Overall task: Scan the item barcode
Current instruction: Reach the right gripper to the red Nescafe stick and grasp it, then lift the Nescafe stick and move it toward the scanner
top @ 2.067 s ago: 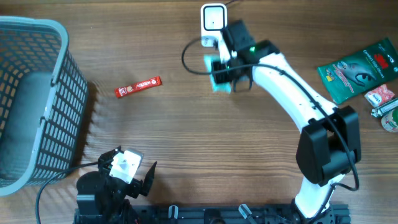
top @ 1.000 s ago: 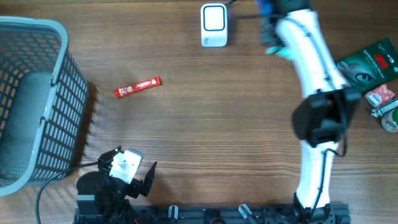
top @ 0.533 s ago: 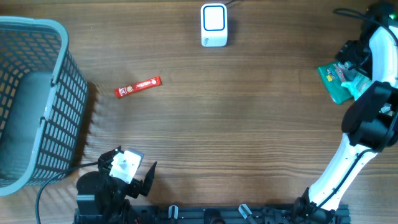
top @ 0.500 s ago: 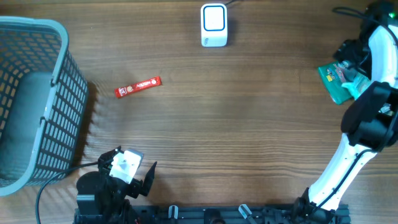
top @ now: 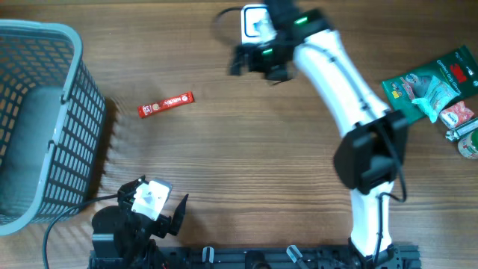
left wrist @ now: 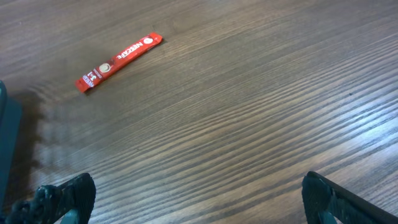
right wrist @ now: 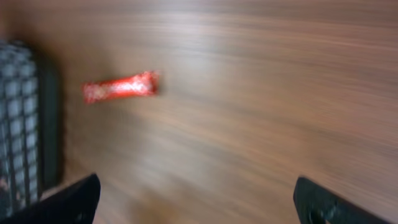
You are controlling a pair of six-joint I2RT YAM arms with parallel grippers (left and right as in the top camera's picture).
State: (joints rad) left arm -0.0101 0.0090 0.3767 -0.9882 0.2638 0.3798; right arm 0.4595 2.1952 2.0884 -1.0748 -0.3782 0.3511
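A grey mesh basket (top: 78, 134) sits at nine o'clock on the brown wooden table (top: 246, 172), open side up.

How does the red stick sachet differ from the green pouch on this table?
Shape: the red stick sachet is slim and narrow; the green pouch is broad.
Place: the sachet lies alone left of centre, near the basket; the pouch sits at the right edge among other packets.
Load: nothing rests on the sachet; a small teal packet lies across the pouch.
Both lie flat on the wooden table.
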